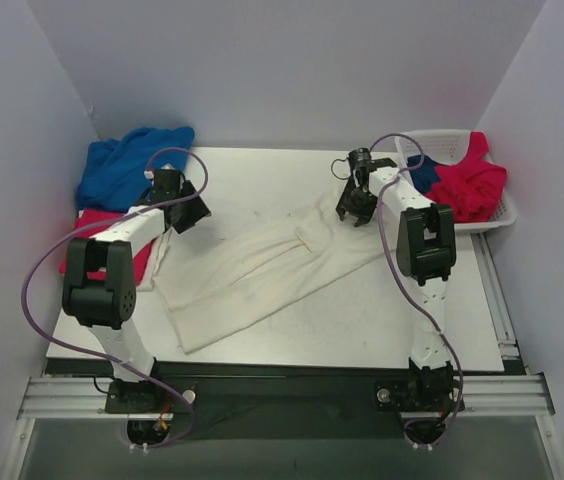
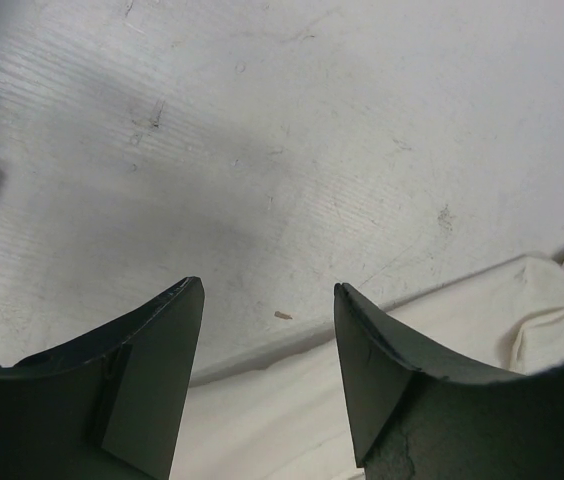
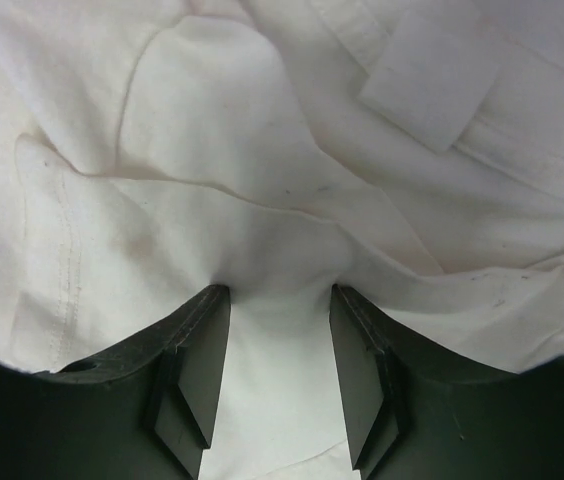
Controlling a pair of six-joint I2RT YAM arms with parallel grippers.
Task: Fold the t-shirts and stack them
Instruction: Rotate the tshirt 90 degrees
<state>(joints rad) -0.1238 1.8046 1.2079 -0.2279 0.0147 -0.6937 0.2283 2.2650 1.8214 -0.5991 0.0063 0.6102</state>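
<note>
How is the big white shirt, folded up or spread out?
Partly folded: the white t-shirt lies as a long rumpled strip across the table, not a neat bundle.

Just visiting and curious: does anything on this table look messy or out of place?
Yes. The cream-white t-shirt lies crooked and rumpled across the table, and a crimson shirt spills over the basket rim at far right.

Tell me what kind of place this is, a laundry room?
Probably a robot lab booth, not a laundry room: a left arm and right arm bolted at the edge of a white table, plain walls boxing it in, a cream t-shirt laid out for folding.
</note>
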